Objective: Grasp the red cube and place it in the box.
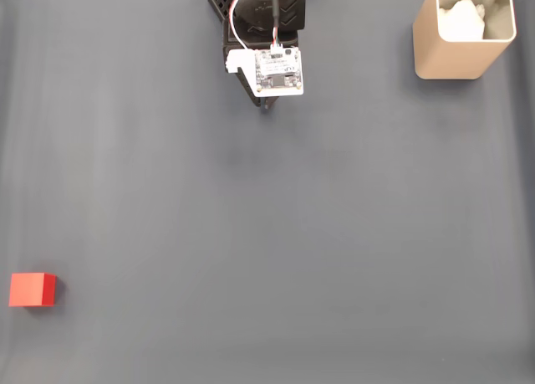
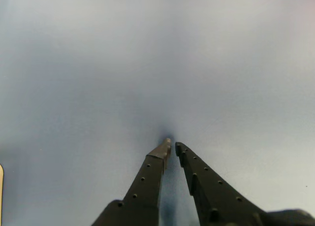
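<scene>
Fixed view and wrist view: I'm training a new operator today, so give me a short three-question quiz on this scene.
1. True or false: the cube is already inside the box.
2. In the fixed view, which corner is the box nearest? A) upper right B) lower left C) lower right
3. In the wrist view, what is between the fingers of the end effector?

Key
1. False. It lies on the grey mat at the lower left edge, far from the box.
2. A.
3. Nothing. The tips are almost together, with a thin gap and bare mat beyond.
</scene>
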